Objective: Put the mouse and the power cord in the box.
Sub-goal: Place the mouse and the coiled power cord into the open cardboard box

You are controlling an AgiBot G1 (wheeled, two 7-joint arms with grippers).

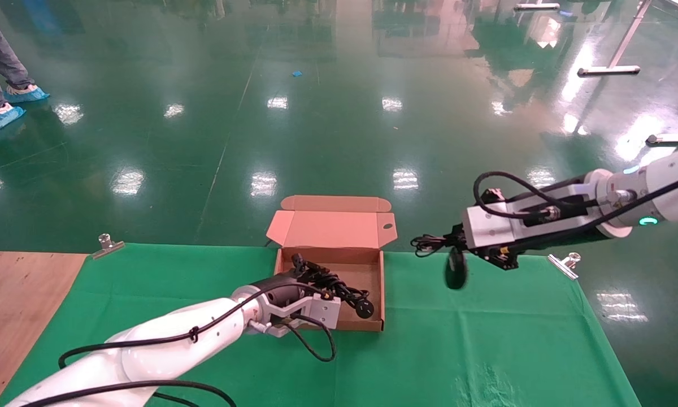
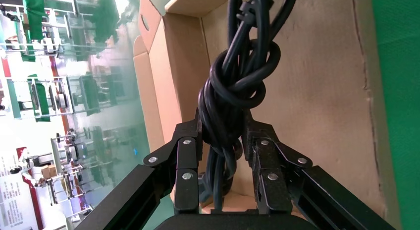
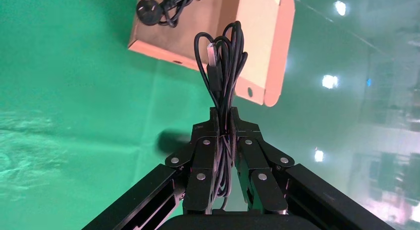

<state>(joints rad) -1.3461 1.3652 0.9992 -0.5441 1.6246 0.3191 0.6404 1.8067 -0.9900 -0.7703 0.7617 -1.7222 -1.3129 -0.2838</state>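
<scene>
The brown cardboard box (image 1: 378,285) stands open at the middle of the table, its tabbed lid (image 1: 331,226) leaning back. My left gripper (image 1: 308,272) is over the box, letting go of the power cord (image 1: 344,294), a knotted thick black bundle whose round plug (image 1: 364,308) reaches the box's front right corner. In the left wrist view both fingers flank the power cord (image 2: 237,76) above the box floor (image 2: 317,91). My right gripper (image 1: 449,242) hovers right of the box, shut on the thin cable bundle (image 3: 223,61). The black mouse (image 1: 455,272) dangles below it, above the cloth.
A green cloth (image 1: 486,339) covers the table, held by metal clips (image 1: 107,244) (image 1: 565,264) at its far edge. Bare wood (image 1: 17,294) shows at the left. A person's feet in blue shoe covers (image 1: 0,113) stand on the floor far left.
</scene>
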